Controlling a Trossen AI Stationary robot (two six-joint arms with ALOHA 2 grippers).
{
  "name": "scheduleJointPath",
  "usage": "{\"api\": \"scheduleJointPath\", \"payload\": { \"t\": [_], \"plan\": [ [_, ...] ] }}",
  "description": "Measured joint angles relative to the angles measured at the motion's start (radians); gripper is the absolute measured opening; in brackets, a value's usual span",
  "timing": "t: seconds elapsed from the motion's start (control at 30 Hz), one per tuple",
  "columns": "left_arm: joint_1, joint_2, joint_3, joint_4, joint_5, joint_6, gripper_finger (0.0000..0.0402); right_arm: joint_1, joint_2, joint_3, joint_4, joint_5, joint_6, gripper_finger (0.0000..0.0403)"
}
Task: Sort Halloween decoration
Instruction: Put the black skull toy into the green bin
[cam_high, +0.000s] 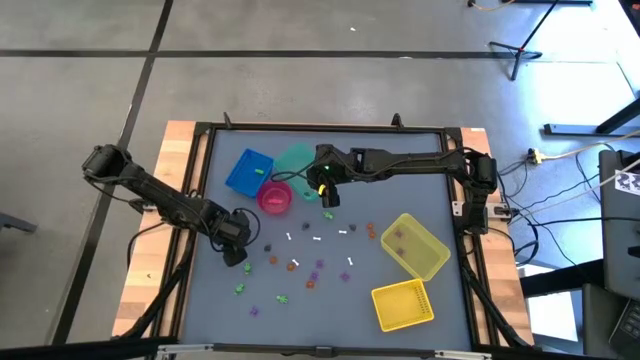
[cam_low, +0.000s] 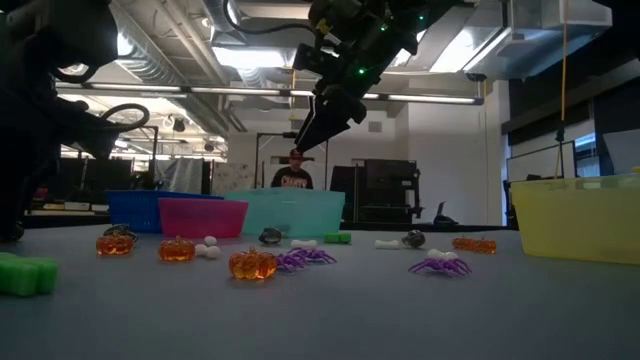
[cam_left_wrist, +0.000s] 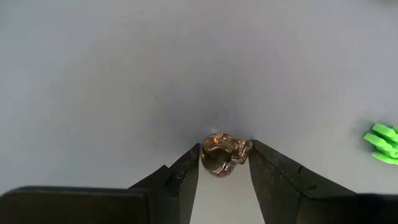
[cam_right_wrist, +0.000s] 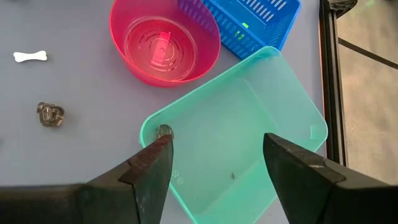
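The Halloween decorations (cam_high: 310, 258) are tiny purple, orange, green and white trinkets scattered over the grey table's middle and near part. My left gripper (cam_high: 237, 255) is low at the table's left side, shut on a dark brownish skull-like trinket (cam_left_wrist: 224, 154). My right gripper (cam_high: 326, 192) hangs open, raised above the teal bin (cam_right_wrist: 249, 143), as the low view shows (cam_low: 305, 140). A small grey trinket (cam_right_wrist: 163, 132) lies in the teal bin's corner, beside one of the right fingertips. Another dark trinket (cam_right_wrist: 50, 115) and a white bone (cam_right_wrist: 31, 56) lie on the table nearby. My left gripper pinches the dark skull-like trinket by its two sides (cam_left_wrist: 244, 149) between its fingertips (cam_left_wrist: 193, 163). The fingers come from above, pointing down at the table. The trinket sits at the table surface; I cannot tell whether it is lifted clear.
A blue basket (cam_high: 249, 172), a pink bowl (cam_high: 274, 197) and the teal bin (cam_high: 295, 160) stand together at the far left. Two yellow bins (cam_high: 415, 245) (cam_high: 403, 303) stand at the right. A green trinket (cam_left_wrist: 382, 143) lies near my left gripper. A person (cam_low: 293, 178) stands behind the table.
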Motion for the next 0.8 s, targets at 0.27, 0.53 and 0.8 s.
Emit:
{"api": "scheduleJointPath", "payload": {
  "t": [0.27,0.53,0.8],
  "plan": [
    [0.000,0.000,-0.001,-0.001,0.005,0.000,0.0108,0.000,0.000,0.000,0.000,0.000,0.000,0.0248],
    [0.001,0.000,-0.001,-0.002,0.011,-0.017,0.0075,0.000,0.000,0.000,0.000,0.000,0.000,0.0248],
    [0.001,0.003,0.013,-0.003,0.014,-0.016,0.0073,0.000,0.000,0.000,0.000,0.000,0.000,0.0248]
  ]
}}
